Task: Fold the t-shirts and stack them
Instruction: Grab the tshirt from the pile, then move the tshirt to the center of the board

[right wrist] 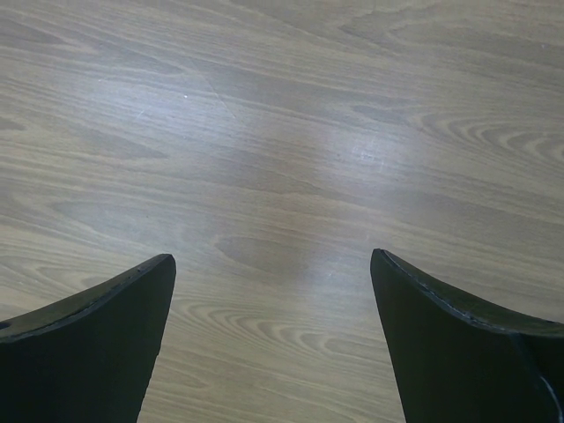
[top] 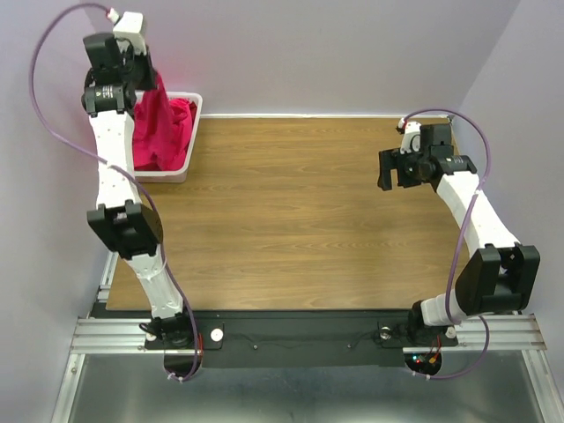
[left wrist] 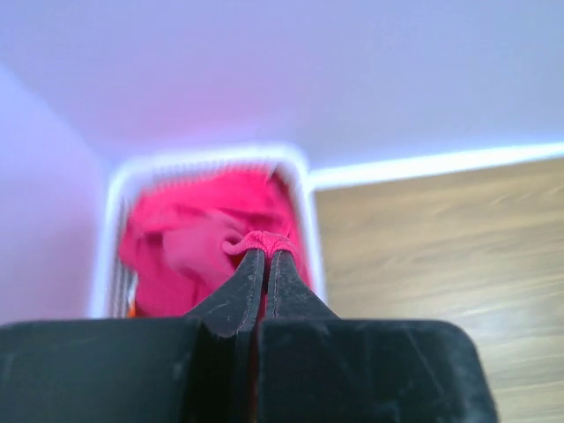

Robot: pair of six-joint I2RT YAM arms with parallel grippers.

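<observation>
A bright pinkish-red t-shirt (top: 161, 123) hangs bunched from my left gripper (top: 156, 79) down into the white mesh basket (top: 192, 132) at the far left corner. In the left wrist view the gripper (left wrist: 267, 256) is shut on a fold of this shirt (left wrist: 203, 256), above the basket (left wrist: 304, 189). I cannot tell a darker maroon shirt apart from the red cloth in the basket. My right gripper (top: 394, 176) is open and empty over the table's right side. In the right wrist view the gripper (right wrist: 273, 273) shows only bare wood between its fingers (right wrist: 106, 335).
The wooden table (top: 291, 220) runs from the basket to the right wall. Lilac walls close in the left, back and right sides. The arm bases sit on a black rail (top: 291, 335) at the near edge.
</observation>
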